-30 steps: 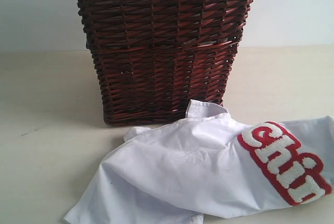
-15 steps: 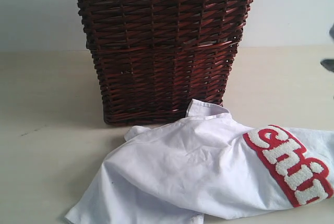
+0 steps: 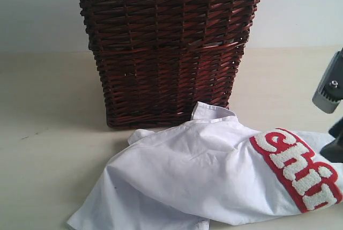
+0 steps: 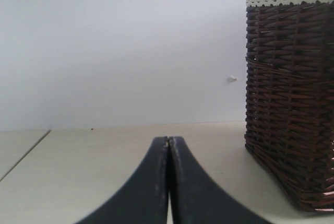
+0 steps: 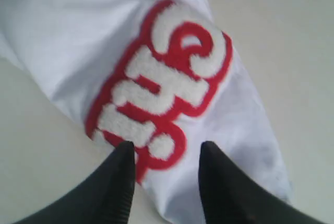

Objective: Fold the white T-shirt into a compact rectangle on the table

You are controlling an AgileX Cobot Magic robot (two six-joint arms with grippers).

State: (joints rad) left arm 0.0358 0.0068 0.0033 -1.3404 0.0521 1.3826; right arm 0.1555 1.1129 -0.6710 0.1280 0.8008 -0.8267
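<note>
Ideally, the open right tool (image 5: 166, 152) pinches the T-shirt (image 3: 203, 176) at its three-o'clock edge. The left tool (image 4: 168, 148) is closed.

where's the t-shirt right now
In the exterior view the T-shirt lies crumpled on the table at lower right, just in front of the basket. The right gripper hangs open over its red lettered end.
</note>
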